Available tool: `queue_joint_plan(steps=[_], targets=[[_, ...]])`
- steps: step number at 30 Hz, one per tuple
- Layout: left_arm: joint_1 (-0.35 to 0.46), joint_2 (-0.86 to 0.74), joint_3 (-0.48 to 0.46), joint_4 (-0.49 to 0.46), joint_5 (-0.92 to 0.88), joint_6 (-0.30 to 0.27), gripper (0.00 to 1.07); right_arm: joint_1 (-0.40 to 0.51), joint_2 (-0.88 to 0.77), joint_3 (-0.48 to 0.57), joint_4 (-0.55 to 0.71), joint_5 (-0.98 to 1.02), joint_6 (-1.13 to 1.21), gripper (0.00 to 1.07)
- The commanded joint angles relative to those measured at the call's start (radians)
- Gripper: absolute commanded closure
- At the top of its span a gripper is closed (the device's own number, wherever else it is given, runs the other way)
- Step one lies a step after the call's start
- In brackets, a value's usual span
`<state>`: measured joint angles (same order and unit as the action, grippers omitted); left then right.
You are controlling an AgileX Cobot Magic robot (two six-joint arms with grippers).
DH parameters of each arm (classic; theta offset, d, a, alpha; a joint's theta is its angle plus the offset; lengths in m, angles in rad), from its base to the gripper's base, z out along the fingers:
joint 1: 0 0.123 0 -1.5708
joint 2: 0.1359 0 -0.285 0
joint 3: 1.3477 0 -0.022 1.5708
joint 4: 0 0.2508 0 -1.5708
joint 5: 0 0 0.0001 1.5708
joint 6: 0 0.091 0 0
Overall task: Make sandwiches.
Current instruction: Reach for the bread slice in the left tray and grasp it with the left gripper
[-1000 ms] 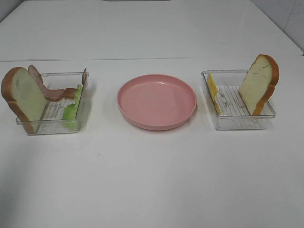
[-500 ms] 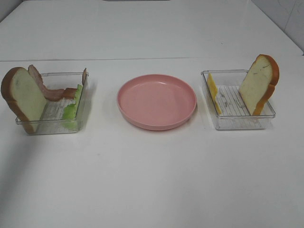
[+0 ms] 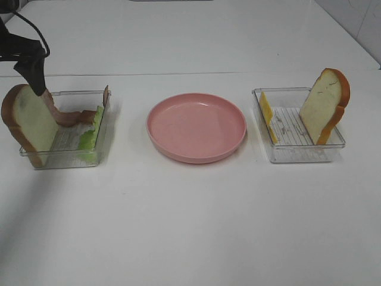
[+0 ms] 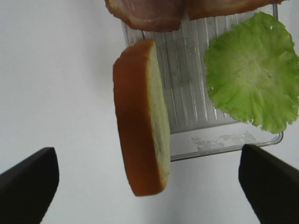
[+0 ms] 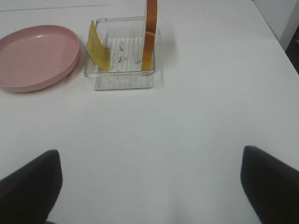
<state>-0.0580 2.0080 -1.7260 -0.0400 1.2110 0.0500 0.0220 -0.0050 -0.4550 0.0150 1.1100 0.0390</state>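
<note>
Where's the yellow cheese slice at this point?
In the exterior high view the cheese slice stands on edge in the right clear tray, at the side nearest the pink plate, opposite the bread slice.

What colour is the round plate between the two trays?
The plate is pink, clearest from exterior high.

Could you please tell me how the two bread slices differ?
The left bread slice leans at the left tray's outer end, white face turned right; the right bread slice leans at the right tray's outer end, face turned left. The left slice sits with bacon and lettuce, the right slice with cheese. Both stand on edge.
</note>
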Motion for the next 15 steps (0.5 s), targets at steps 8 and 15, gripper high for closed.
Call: queue_joint_plan(steps=[8, 15], targets=[[-0.007, 0.133, -0.032, -0.015, 0.103, -0.010, 0.06, -0.004, -0.024, 0.003, 0.002, -0.011, -0.004, 0.09], [-0.007, 0.180, -0.033, -0.015, 0.082, -0.006, 0.06, -0.004, -0.024, 0.003, 0.002, -0.011, -0.004, 0.09]])
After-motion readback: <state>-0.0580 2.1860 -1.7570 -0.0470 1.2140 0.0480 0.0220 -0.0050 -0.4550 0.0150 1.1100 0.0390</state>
